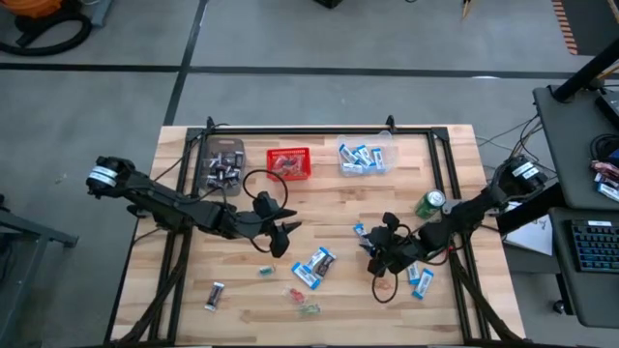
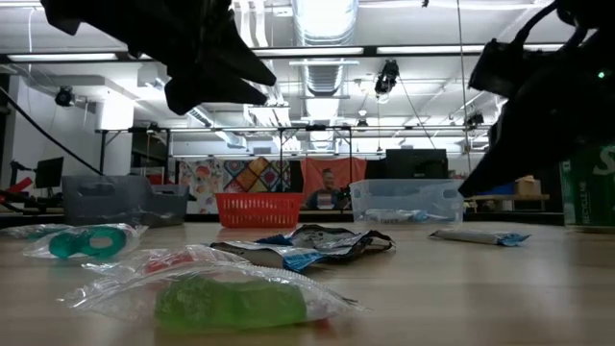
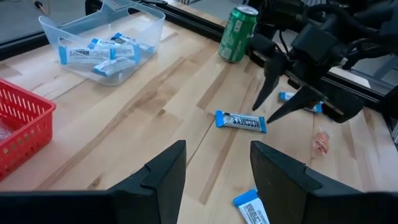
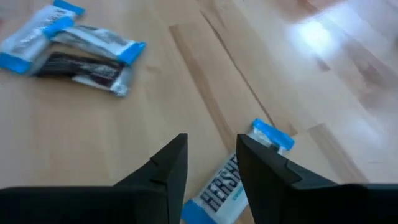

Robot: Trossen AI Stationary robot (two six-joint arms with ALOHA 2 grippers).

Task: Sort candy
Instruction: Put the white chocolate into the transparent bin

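Our right gripper is holding its fingers apart, and they are hanging right over a blue-and-white Hershey's packet lying flat on the wooden table. The fingers are not squeezing it. In the high view, this gripper is sitting near the front right part of the table, just beside a green soda can.

Our left gripper is also keeping its fingers apart, with nothing between them. From above, we are seeing it hovering near the middle of the table. Past its fingers, that same blue Hershey's packet is lying on the wood, and a small pink twist-wrapped sweet is lying near it.

We are seeing more candy spread over the front of the table: a little heap of blue and dark packets, two blue packets at the right, and a lone dark mini bar at the front left. A green sweet in clear wrap is lying close to the low camera.

At the back, a clear bin is holding dark bars, a red mesh basket is standing in the middle, and another clear bin is holding blue packets.
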